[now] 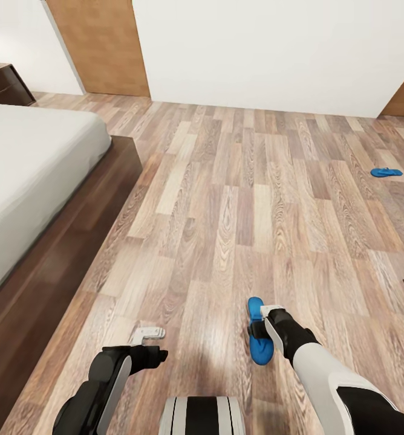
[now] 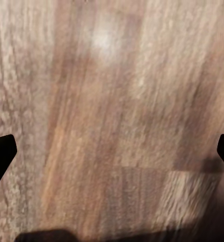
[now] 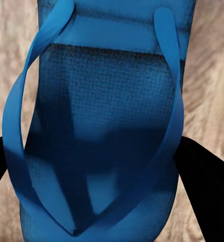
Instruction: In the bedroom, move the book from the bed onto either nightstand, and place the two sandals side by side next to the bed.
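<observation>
head view, left to right. at the far left edge, a dark wooden cabinet (image 1: 2, 81) stands against the wall beyond the bed (image 1: 26, 175), whose off-white mattress rests on a low dark wood frame; nothing lies on the part of the mattress that shows. the wood-plank floor (image 1: 238, 199) spans the rest. low in the view, the left gripper (image 1: 149, 332) hangs above bare planks; in the left wrist view its dark fingertips (image 2: 1, 151) sit at opposite edges, spread wide apart with floor between them. just right of centre, the near sandal (image 1: 258, 329), a blue flip-flop, has the right gripper (image 1: 261, 331) directly over it. in the right wrist view the sandal's footbed and v-shaped straps (image 3: 99, 126) lie between the two dark fingers (image 3: 202, 171), which flank the sole on either side; whether they press on it cannot be told. far to the right, well apart from the bed, the second sandal (image 1: 386, 172) lies on the floor.
</observation>
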Tool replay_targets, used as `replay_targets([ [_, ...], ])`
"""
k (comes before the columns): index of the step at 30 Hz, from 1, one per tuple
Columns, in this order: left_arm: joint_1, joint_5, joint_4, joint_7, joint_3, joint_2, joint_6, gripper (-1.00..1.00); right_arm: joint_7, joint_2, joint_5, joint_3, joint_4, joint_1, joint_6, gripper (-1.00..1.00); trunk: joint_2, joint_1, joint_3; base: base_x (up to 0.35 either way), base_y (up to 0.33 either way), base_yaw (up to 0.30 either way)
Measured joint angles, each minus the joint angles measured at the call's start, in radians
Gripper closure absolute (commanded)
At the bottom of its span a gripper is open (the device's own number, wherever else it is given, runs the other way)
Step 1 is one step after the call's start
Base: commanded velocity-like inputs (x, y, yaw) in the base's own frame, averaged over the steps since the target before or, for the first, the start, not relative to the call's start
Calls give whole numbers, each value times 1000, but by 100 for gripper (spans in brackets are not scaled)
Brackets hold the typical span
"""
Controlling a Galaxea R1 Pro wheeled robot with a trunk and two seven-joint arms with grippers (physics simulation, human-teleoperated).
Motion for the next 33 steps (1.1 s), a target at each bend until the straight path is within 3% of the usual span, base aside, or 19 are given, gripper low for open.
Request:
replay_targets([
  [14, 3, 0, 2, 1, 0, -1, -10, -100, 0, 1, 0, 0, 0, 1, 0, 100, 0, 0, 22, 0, 0, -80],
  [33, 6, 0, 2, 1, 0, 0, -19, -100, -2, 1, 3, 1, 1, 1, 0, 100, 0, 0, 49, 0, 0, -172],
])
